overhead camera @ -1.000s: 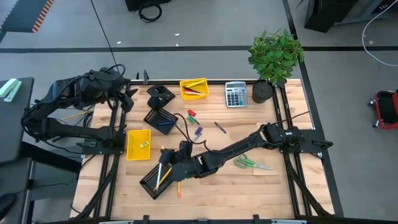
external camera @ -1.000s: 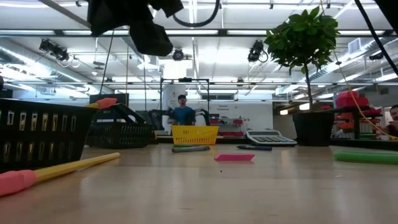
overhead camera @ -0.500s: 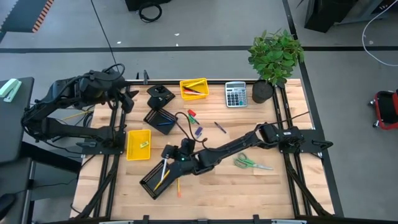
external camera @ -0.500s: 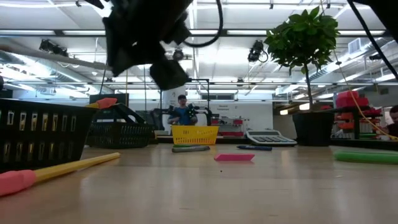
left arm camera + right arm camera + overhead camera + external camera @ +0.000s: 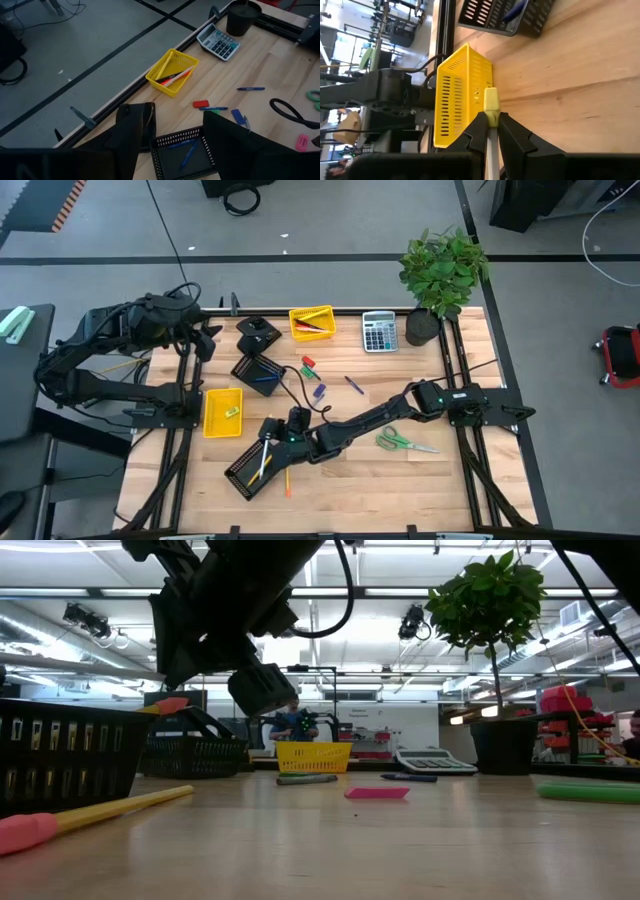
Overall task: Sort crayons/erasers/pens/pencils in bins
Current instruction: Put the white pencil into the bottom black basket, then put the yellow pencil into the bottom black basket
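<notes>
The right gripper [image 5: 268, 442] is closed on 1 white pencil [image 5: 490, 107], its fingers [image 5: 479, 131] pinching the shaft just behind the eraser end. It hovers over the near-left black mesh bin [image 5: 243, 472], which already holds a yellow pencil lying along its length. The held pencil's long axis must line up with that bin's before lowering. The left gripper [image 5: 175, 137] waits far left, jaws apart, empty.

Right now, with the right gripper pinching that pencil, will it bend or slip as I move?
Probably stiff: the pencil runs straight through the right gripper. Likely light, being so thin. It could pivot, pinched at one narrow spot.
</notes>
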Motion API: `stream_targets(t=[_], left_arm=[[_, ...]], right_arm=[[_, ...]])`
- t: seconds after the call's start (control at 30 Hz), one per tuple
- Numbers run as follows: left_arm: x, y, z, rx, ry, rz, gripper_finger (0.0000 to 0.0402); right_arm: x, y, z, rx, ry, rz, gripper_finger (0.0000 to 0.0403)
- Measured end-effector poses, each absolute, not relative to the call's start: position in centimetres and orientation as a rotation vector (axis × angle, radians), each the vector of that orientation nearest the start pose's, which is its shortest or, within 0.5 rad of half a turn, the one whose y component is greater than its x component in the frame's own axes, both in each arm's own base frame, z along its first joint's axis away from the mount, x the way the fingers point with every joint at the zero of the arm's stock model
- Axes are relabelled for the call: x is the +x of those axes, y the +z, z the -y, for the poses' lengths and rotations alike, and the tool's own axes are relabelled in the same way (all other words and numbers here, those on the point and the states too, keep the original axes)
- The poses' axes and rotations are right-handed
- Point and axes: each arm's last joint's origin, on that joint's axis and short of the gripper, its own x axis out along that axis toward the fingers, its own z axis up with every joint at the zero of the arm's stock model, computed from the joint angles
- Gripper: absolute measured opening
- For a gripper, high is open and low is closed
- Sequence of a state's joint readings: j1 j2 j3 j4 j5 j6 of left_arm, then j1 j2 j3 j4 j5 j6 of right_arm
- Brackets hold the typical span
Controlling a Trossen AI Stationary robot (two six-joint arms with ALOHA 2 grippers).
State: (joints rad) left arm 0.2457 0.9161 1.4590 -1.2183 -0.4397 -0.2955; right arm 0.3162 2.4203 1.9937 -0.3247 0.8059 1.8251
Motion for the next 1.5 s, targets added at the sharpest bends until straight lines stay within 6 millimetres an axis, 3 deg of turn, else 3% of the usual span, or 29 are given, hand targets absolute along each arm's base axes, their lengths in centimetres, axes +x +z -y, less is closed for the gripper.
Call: stream_targets(t=[0.8,1.5], left_arm=[[9.8,42.5,-3.7,-0.197,0.762,-0.687,0.0209],[9.7,42.4,-3.7,-0.196,0.763,-0.695,0.0199]], right_arm=[[51.2,17.5,-15.4,1.234,-0.787,-0.056,0.0067],[51.3,17.4,-16.6,1.227,-0.562,-0.371,0.0080]])
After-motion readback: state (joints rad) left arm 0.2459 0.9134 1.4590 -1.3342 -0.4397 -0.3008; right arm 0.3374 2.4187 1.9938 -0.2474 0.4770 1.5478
